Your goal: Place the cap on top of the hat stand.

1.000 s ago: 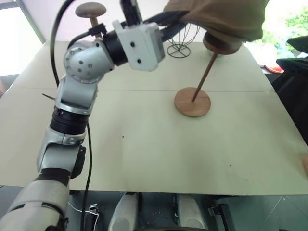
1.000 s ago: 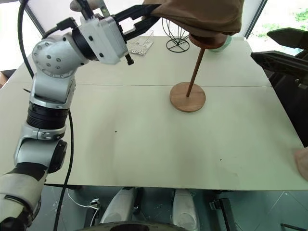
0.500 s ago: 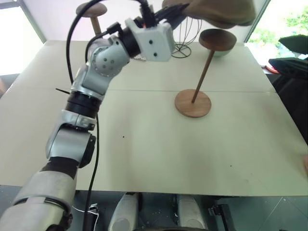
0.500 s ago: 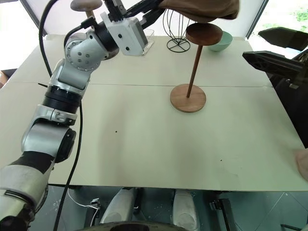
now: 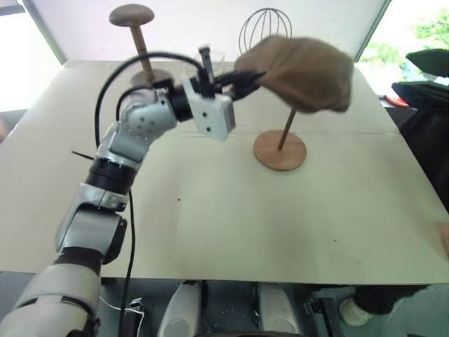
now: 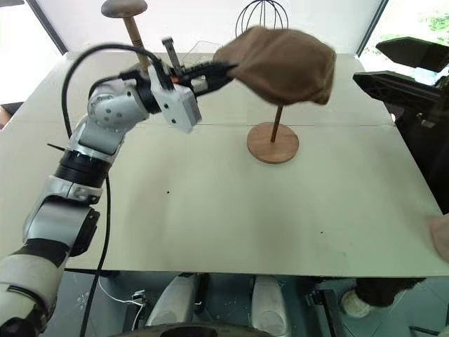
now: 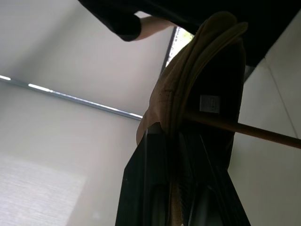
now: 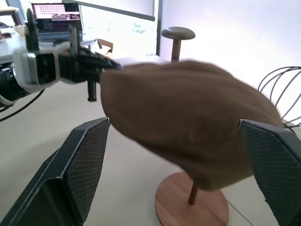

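Note:
The brown cap point(image 5: 305, 70) hangs over the top of the hat stand, whose thin stem point(image 5: 286, 131) and round base point(image 5: 280, 151) show below it. The top disc is hidden under the cap. My left gripper point(image 5: 245, 76) reaches in level from the left and is shut on the cap's near edge point(image 7: 173, 141). In the left wrist view the stem point(image 7: 249, 130) runs into the cap's dark inside. My right gripper point(image 8: 174, 125) stands open off to the right, apart from the cap, with nothing between its fingers point(image 6: 393, 83).
A shorter dark wooden stand point(image 5: 133, 17) with a domed top and a black wire head cage point(image 5: 265, 24) stand at the back of the pale table point(image 5: 210, 225). A person's arm point(image 7: 150, 26) shows in the left wrist view.
My left arm has brought the cap down from above the stand onto its top. The top disc, bare half a second ago, is now covered. The right gripper has kept still.

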`<state>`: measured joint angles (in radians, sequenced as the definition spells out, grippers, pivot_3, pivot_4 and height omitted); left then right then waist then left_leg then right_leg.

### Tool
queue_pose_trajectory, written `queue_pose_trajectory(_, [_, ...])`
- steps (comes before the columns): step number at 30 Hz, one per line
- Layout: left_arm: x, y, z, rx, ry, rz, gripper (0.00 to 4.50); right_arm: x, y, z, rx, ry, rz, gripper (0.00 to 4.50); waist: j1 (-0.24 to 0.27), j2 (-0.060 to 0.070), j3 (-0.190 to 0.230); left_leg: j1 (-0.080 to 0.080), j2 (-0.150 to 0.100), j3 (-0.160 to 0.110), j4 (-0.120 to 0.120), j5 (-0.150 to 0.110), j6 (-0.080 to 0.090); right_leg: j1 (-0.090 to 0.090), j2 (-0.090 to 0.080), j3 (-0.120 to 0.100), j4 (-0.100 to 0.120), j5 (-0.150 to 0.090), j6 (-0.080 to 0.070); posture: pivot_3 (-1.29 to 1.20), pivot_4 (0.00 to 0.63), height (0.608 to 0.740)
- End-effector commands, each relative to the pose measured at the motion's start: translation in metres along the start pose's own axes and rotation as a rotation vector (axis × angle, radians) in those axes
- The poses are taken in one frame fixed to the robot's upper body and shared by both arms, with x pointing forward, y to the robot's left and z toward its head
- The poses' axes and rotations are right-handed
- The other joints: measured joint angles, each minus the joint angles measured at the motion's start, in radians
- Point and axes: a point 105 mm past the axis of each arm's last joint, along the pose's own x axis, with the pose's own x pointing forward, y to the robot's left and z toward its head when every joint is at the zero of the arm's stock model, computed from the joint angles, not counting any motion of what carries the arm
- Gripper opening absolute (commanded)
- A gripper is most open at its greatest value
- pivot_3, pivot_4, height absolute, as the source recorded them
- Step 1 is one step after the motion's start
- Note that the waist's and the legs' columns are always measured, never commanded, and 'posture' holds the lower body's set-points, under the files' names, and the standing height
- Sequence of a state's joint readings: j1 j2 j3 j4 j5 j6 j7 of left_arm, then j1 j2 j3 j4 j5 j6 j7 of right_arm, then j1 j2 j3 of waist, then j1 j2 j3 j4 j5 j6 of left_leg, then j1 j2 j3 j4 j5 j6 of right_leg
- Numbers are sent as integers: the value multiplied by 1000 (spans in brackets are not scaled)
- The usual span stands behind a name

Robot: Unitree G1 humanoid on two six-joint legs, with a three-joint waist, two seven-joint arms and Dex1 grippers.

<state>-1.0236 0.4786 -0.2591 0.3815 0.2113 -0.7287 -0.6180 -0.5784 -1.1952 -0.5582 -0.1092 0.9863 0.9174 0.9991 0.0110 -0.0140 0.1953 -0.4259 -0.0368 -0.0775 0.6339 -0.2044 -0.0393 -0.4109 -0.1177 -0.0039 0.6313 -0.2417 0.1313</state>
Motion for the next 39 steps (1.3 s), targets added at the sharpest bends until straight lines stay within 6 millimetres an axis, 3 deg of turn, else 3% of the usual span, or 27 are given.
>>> queue_pose_trajectory(1, [8,7,8,21,-30,26,32,1,6,12,-39,-36,18,4500,4,0,0,0,0,0,0,0,0,0,0,0,0,0,0,0,150,740])
queue_pose_trajectory(5, [15,1,7,-6,-27,33,32,4,7,11,-37,-35,28,4500,2,0,0,0,-1,0,0,0,0,1,0,0,-1,0,0,0,150,740])
queue_pose_trajectory(9, [12,3,7,-44,-23,41,1637,5,9,7,-39,-14,34,4500,-4,0,0,0,0,0,0,0,0,0,0,0,0,0,0,0,150,740])
queue_pose_trajectory(14, [4,3,5,-97,1,13,4212,6,10,-3,-42,20,34,4500,-4,0,0,0,0,0,0,0,0,0,0,0,0,0,0,0,150,740])
queue_pose_trajectory(23, [-19,12,4,-230,7,-78,4212,8,15,-16,-36,54,48,4500,-2,0,0,0,0,0,0,0,0,1,0,0,0,0,0,0,150,740])
queue_pose_trajectory(29, [-45,35,-3,-454,87,-149,4212,10,23,-26,-83,117,67,4500,-7,0,0,1,0,0,0,0,0,1,0,0,0,0,0,0,150,740])
queue_pose_trajectory(33, [-68,51,-10,-691,171,-184,4212,15,34,-31,-166,158,78,4500,-21,0,0,1,1,-1,0,0,0,0,1,0,0,0,0,0,150,740])
queue_pose_trajectory(35, [-84,61,-9,-934,193,-209,4212,23,43,-31,-224,159,80,4500,-26,0,0,1,1,-1,0,0,0,0,1,0,1,0,1,0,150,740])
queue_pose_trajectory(39, [-108,100,2,-1350,111,-177,4212,46,63,-37,-364,159,61,4500,-32,-1,1,1,1,-2,0,0,0,0,2,0,1,-1,1,0,150,740])
